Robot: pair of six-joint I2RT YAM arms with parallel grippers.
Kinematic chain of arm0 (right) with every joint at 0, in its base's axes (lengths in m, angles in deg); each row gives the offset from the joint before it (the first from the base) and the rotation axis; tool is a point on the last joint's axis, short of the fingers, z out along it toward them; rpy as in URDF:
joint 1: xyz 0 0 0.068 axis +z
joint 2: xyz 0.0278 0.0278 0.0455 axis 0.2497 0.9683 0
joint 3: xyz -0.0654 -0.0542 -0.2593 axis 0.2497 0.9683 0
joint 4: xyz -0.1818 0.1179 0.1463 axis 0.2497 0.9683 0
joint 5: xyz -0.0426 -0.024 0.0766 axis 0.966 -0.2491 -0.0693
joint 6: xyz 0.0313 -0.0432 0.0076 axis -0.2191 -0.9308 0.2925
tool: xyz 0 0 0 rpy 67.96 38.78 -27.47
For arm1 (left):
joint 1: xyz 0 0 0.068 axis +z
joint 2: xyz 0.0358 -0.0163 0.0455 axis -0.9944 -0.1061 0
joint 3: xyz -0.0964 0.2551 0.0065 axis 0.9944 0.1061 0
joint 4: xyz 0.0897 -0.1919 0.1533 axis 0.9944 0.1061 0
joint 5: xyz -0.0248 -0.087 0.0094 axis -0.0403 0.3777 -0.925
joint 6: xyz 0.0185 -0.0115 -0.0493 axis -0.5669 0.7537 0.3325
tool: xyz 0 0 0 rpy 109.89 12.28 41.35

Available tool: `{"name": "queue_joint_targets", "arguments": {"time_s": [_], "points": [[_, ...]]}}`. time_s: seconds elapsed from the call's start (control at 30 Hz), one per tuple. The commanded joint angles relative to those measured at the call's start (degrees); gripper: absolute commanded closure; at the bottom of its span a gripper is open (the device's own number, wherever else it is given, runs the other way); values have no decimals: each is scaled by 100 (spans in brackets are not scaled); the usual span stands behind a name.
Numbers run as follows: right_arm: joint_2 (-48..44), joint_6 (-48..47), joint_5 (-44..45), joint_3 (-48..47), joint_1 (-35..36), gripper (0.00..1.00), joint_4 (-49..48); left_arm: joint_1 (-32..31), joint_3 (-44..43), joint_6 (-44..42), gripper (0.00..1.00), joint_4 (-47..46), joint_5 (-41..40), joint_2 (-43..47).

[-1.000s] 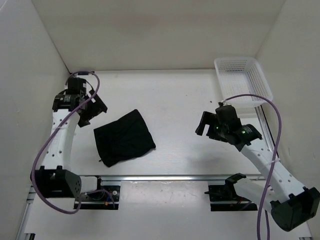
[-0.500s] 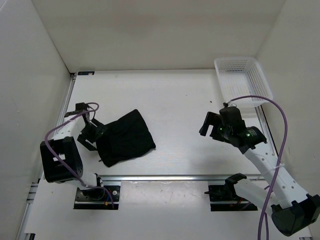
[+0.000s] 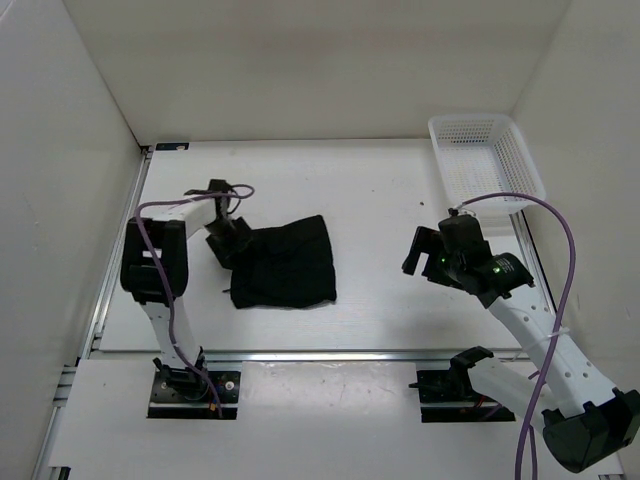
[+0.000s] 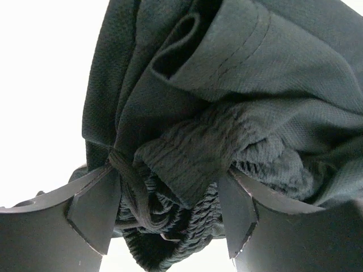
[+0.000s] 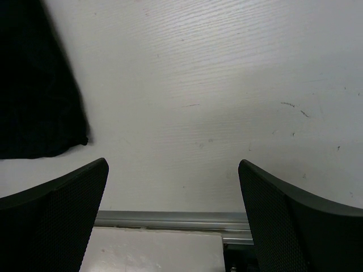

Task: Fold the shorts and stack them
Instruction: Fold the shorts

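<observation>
The black shorts (image 3: 285, 262) lie roughly folded on the white table, left of centre. My left gripper (image 3: 228, 243) is at their left edge. In the left wrist view the ribbed waistband (image 4: 187, 164) and the thin drawstring (image 4: 133, 190) are bunched between my fingers (image 4: 93, 209), filling the gap and touching both, so the left gripper (image 4: 170, 226) is shut on the shorts (image 4: 227, 85). My right gripper (image 3: 425, 250) hovers over bare table to the right, well apart from them. It (image 5: 173, 187) stands open and empty, with a corner of the shorts (image 5: 34, 85) at the upper left of its view.
A white mesh basket (image 3: 485, 160) stands at the back right corner. A metal rail (image 3: 350, 354) runs along the table's near edge and shows under the right gripper as the rail (image 5: 170, 218). White walls close in the left, back and right sides.
My left arm swung from the far left onto the shorts' left edge and its jaws narrowed on the fabric. The shorts shifted right and turned. The right arm barely moved.
</observation>
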Motion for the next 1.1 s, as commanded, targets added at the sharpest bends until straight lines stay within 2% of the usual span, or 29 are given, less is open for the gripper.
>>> {"name": "queue_joint_targets", "arguments": {"time_s": [0.0, 0.03, 0.13, 0.2, 0.27, 0.47, 0.57, 0.8, 0.93, 1.07], "points": [[-86, 9, 183, -239, -62, 0, 102, -714, -524, -35, 25, -535, 395, -415], [-86, 9, 183, -292, -62, 0, 103, -977, -682, 17, 25, -535, 466, -590], [-86, 61, 183, -362, -62, 0, 164, -1216, -1228, 18, 17, -195, 336, -645], [-86, 61, 252, -415, -62, 0, 295, -1217, -1500, 18, 7, 43, 99, -444], [-199, 61, 305, -415, -62, 0, 296, -1217, -1685, -61, 2, 446, -402, -41], [-393, -167, 569, -625, -62, 0, 375, -1217, -2599, -377, 1, 1301, -1396, 1093], [-552, -281, 675, -933, -62, 0, 436, -1217, -2600, -510, 1, 1301, -1625, 1972], [-1007, -598, 1325, -1329, -62, 0, 788, -1217, -1959, -615, 1, 1073, -1687, 4045], [-1359, -686, 1605, -1276, -62, 0, 727, -1217, -1546, -615, 1, 941, -1687, 4653], [-1553, -756, 1677, -1224, -62, 0, 727, -1164, -1414, -563, 1, 941, -1740, 4708]]}}
